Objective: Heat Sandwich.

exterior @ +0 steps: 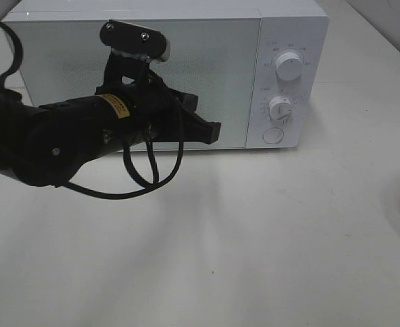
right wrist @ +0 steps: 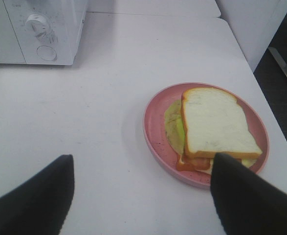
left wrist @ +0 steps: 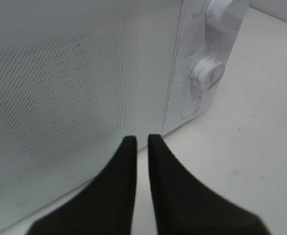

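- Microwave [exterior: 165, 68] stood at the back of the white worktop [exterior: 220, 259], its door closed, with two dials and a round button on the panel at its right side.
- Left claw [left wrist: 142, 141] hung in front of the lower part of the door, near its right edge; the two dark fingers [left wrist: 126, 161] were almost pressed together with only a thin slit between them, and nothing was pinched there.
- Whether the tips actually touched the door could not be told; in the high view they looked very close to it.
- Sandwich [right wrist: 211, 129] lay on a round pink plate [right wrist: 155, 132] on the worktop, well to the right of the microwave; in the high view only a sliver of the plate's rim showed at the right edge.
- Right claw [right wrist: 143, 186] hovered above the worktop beside the plate, fingers spread wide and holding nothing; one finger overlapped the plate's near edge in the wrist view, though contact could not be judged.
- Progress, as I judged it, was at the very start: the door had not been opened, the sandwich was still outside, and no dial appeared to be in hand.
- Left to do, by that reading: open the door, put the sandwich and plate inside, close the door and set the heating.
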Controlling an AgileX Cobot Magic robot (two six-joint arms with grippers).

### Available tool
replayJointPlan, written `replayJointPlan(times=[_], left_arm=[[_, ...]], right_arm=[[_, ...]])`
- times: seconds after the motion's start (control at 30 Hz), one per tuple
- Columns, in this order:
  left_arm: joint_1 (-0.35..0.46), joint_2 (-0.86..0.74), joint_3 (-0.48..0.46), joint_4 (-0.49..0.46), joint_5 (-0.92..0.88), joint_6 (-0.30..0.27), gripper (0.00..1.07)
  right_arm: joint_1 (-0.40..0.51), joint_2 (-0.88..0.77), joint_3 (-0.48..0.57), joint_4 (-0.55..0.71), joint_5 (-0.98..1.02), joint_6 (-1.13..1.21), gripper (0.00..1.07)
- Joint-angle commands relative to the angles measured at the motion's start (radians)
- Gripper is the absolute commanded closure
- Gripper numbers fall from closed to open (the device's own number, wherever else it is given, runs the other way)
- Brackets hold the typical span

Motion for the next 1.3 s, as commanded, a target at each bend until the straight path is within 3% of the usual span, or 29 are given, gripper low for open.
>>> replayJointPlan(times=[0.03,0.07,0.1,0.13,0.47,0.67,0.73,0.97,1.13,1.23,1.3], left_arm=[[-0.006,-0.057,0.035,-0.009,0.101,-0.035,0.64],[-0.006,-0.078,0.05,-0.009,0.154,-0.057,0.48],[-0.006,-0.084,0.055,-0.009,0.191,-0.06,0.16],[-0.006,-0.093,0.057,-0.008,0.232,-0.06,0.04],[-0.001,-0.195,0.057,0.038,0.682,-0.036,0.08],[0.018,-0.267,0.057,0.083,0.849,-0.047,0.09],[0.075,-0.305,0.057,0.082,0.945,-0.068,0.09],[0.241,-0.392,0.057,0.082,1.131,-0.051,0.09],[0.46,-0.512,0.057,0.111,1.287,-0.036,0.09],[0.519,-0.541,0.057,0.129,1.327,-0.036,0.09],[0.615,-0.587,0.057,0.161,1.395,-0.036,0.09]], right_arm=[[-0.007,-0.029,-0.001,0.0,-0.001,0.002,0.33],[-0.007,-0.029,-0.001,0.0,-0.001,0.002,0.33],[-0.007,-0.029,-0.001,0.0,-0.001,0.001,0.33],[-0.007,-0.029,-0.001,0.0,-0.001,0.001,0.34],[-0.007,-0.029,-0.001,0.0,-0.001,0.001,0.35],[-0.007,-0.029,-0.001,0.0,-0.001,0.001,0.35],[-0.007,-0.029,-0.001,0.0,-0.001,0.001,0.35],[-0.007,-0.029,-0.001,0.0,-0.001,0.001,0.35],[-0.007,-0.029,-0.001,0.0,-0.001,0.001,0.35],[-0.007,-0.029,-0.001,0.0,-0.001,0.001,0.35],[-0.007,-0.029,-0.001,0.0,-0.001,0.001,0.35]])
